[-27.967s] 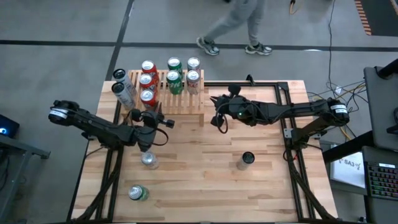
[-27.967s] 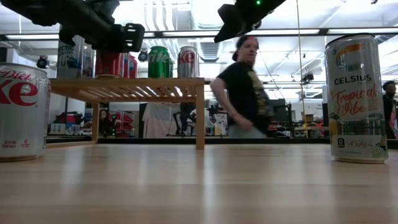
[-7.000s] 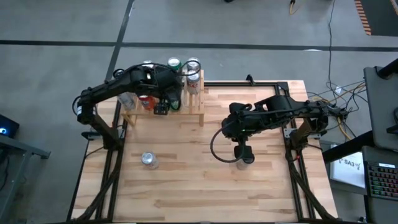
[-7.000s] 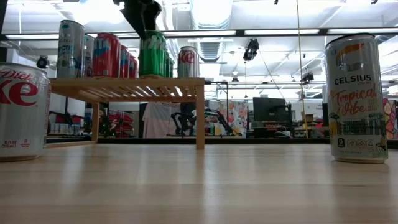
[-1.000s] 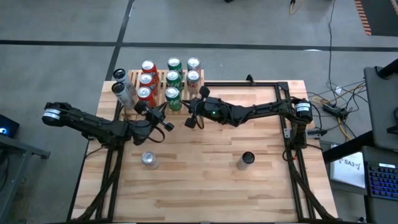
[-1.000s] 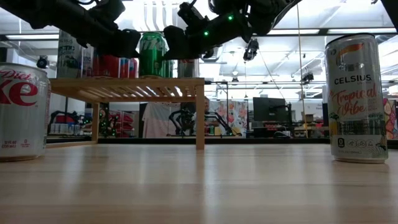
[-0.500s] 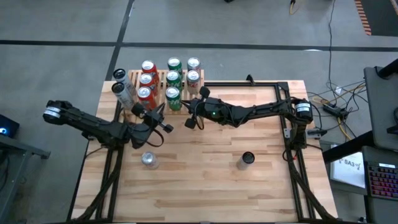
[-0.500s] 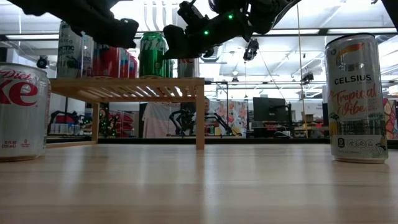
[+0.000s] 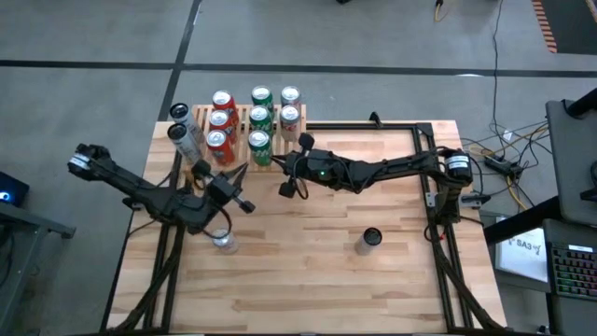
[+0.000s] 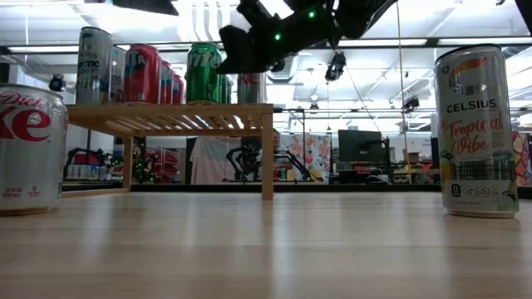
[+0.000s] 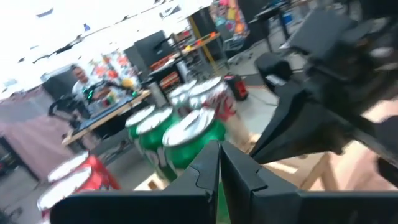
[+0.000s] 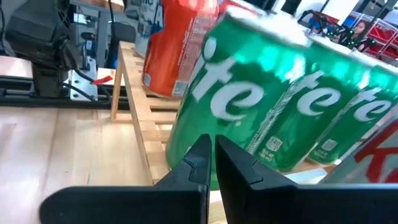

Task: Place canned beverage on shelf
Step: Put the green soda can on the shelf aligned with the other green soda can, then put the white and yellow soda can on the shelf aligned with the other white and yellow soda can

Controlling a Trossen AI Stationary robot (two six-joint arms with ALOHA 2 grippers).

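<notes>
The shelf (image 9: 239,127) is a low slatted wood rack at the table's far left, with several cans standing on it. The front green can (image 9: 258,143) stands at its near edge. My right gripper (image 12: 211,146) is shut and level, with its tips close against that can's (image 12: 249,106) side. In the high view it (image 9: 283,169) reaches in from the right. My left gripper (image 9: 238,175) is shut and empty, raised in front of the shelf and pointing at the green cans (image 11: 186,134). A silver Diet Coke can (image 9: 224,241) and a Celsius can (image 9: 370,239) stand upright on the table. My right gripper's shut fingertips (image 12: 202,149) stand level at the side wall of the front green can (image 12: 230,155), coming from the table's right. I cannot tell whether they touch it. The can stands upright on the slats.
The Diet Coke can (image 10: 29,149) is near the left front, just below my left arm. The Celsius can (image 10: 476,131) is at the right of centre. Bare tabletop lies between them and toward the near edge. The shelf's leg (image 10: 267,158) stands at its right end.
My left gripper, still shut, has pulled back from the shelf toward the table's near edge and risen, leaving the low view almost entirely. A green can has gone from the table to the shelf; the other cans have stayed where they were.
</notes>
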